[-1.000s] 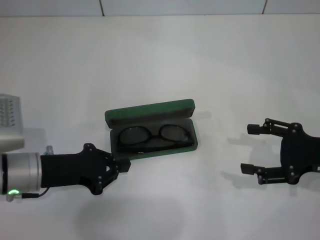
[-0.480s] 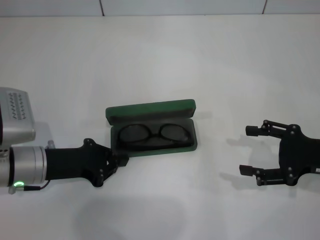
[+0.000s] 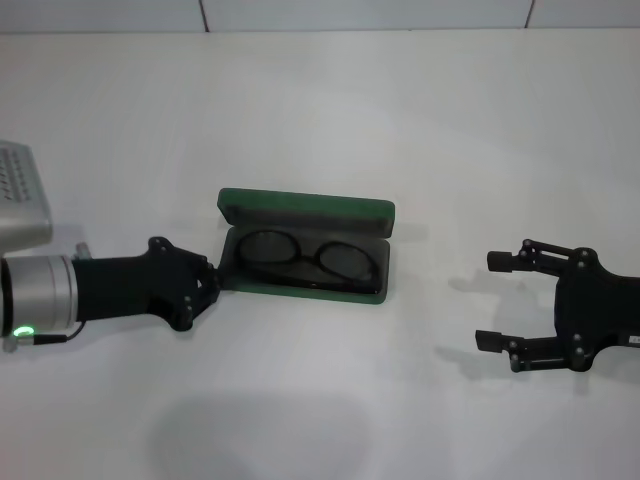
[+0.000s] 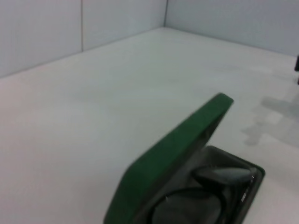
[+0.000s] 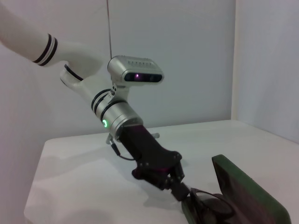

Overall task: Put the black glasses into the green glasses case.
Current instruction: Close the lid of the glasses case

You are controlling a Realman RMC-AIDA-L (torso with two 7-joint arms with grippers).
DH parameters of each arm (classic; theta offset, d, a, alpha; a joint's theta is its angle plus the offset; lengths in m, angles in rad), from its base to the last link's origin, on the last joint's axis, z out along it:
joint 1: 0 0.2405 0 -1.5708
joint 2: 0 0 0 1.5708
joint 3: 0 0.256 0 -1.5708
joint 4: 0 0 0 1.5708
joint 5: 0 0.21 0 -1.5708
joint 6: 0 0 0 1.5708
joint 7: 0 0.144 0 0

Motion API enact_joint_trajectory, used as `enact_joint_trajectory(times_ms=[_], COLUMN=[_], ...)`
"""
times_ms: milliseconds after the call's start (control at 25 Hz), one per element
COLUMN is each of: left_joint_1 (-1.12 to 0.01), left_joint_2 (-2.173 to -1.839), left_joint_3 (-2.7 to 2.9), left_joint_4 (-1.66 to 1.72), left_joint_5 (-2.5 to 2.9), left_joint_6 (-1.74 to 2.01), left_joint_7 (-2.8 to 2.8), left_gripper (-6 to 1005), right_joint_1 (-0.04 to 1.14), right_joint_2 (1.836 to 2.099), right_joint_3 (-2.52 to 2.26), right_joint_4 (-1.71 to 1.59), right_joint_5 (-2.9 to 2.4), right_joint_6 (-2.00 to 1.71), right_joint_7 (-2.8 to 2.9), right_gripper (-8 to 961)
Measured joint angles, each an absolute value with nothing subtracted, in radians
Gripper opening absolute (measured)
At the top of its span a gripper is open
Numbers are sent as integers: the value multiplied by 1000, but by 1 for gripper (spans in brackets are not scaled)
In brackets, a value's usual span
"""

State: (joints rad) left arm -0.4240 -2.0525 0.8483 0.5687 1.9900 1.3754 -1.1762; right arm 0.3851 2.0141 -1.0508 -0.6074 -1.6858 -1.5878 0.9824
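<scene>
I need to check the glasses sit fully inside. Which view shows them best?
The head view: both lenses of the black glasses lie inside the open green glasses case. The left wrist view shows both lenses, the near one cut off by the picture's bottom edge; the right wrist view barely a corner.

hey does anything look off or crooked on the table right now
Only slightly. The green glasses case sits askew, its end by the left tool lying farther back than the other. The black glasses lie inside it, lid open. The right tool waits open, well clear. Nothing looks spilled or damaged.
</scene>
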Motion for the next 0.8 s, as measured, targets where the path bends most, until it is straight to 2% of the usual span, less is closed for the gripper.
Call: enact_joint_trajectory(times_ms=[480, 800], left_joint_1=[-395, -400], left_joint_2=[-2025, -2052], left_joint_3=[814, 815], left_joint_4=[645, 702], left_joint_5=[1921, 1852], left_joint_6=[1485, 1604], left_joint_7=[-1330, -1465], left_gripper=[87, 89], right_joint_1=[376, 376], right_joint_2=[2014, 2015], right_joint_3=[-1035, -1013], right_joint_4=[-599, -573], right_joint_5=[-1685, -1660], right_joint_6=[-1566, -1568], right_joint_7=[976, 950], right_gripper=[871, 871])
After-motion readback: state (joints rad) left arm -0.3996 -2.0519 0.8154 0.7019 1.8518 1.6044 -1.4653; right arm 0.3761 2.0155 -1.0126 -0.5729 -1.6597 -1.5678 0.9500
